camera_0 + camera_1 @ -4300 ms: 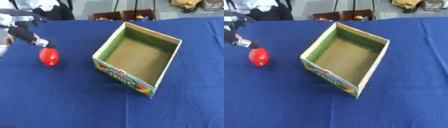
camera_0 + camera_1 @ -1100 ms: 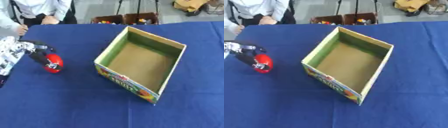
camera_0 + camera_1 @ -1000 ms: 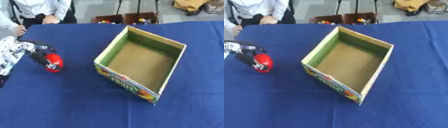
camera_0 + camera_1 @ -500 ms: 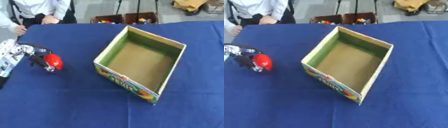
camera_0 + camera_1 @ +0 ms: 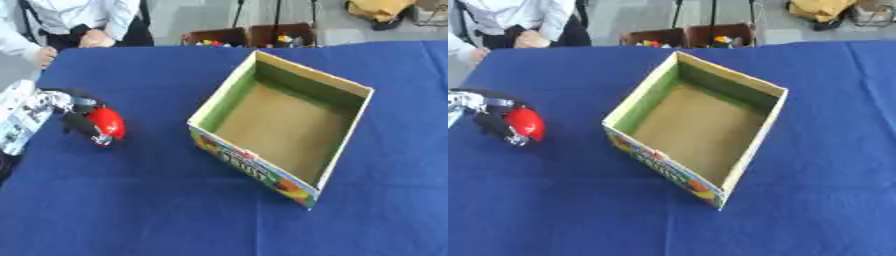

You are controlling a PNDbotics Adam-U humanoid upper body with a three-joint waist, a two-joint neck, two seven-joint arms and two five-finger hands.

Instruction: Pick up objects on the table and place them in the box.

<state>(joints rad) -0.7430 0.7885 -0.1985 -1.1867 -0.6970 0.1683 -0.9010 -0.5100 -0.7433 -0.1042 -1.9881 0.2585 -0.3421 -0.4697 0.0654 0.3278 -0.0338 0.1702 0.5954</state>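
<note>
A red rounded object [image 5: 108,123] is at the left of the blue table [image 5: 131,200], held in my left hand [image 5: 74,114], whose dark fingers curl round it from the left and behind. The open cardboard box [image 5: 282,116], green inside with a brown floor and a printed front wall, stands empty at the middle of the table, to the right of the red object. My right hand shows in neither view.
Beyond the far edge of the table, brown crates [image 5: 249,36] hold small coloured items. A person in white sits at the far left corner, hands off the table.
My left hand has closed its fingers round the red object, and hand and object have edged slightly right toward the box. The camera has tilted since the oldest frames.
</note>
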